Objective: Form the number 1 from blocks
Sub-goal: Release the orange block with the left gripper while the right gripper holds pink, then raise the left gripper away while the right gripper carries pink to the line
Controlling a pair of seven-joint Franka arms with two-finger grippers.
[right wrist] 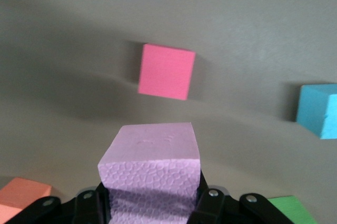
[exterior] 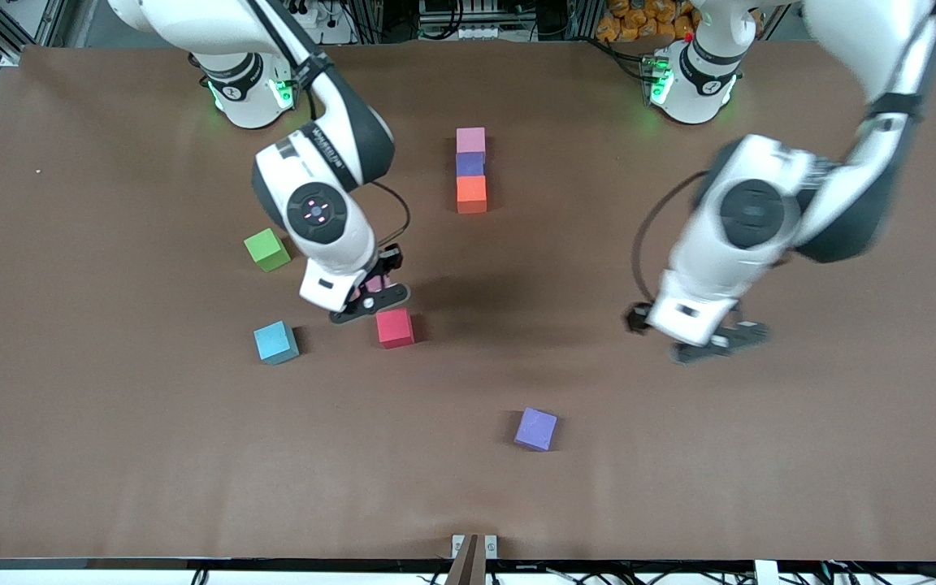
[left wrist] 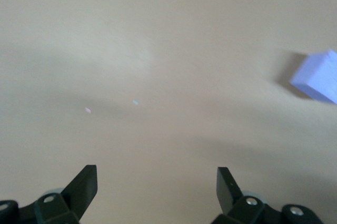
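Three blocks form a touching column near the table's middle: pink (exterior: 470,139), purple (exterior: 470,163), orange (exterior: 471,193). My right gripper (exterior: 370,296) is shut on a second pink block (right wrist: 152,166), held well above the table beside the red block (exterior: 395,327). The red block (right wrist: 166,71) also shows in the right wrist view. The green block (exterior: 266,249) and light blue block (exterior: 275,342) lie toward the right arm's end. A loose purple block (exterior: 535,428) lies nearest the front camera. My left gripper (exterior: 716,341) hangs open and empty (left wrist: 157,182) over bare table, with that purple block (left wrist: 318,77) off to one side.
The brown table (exterior: 110,455) has wide bare areas along its front edge and at the left arm's end. A small bracket (exterior: 474,548) sits at the middle of the front edge.
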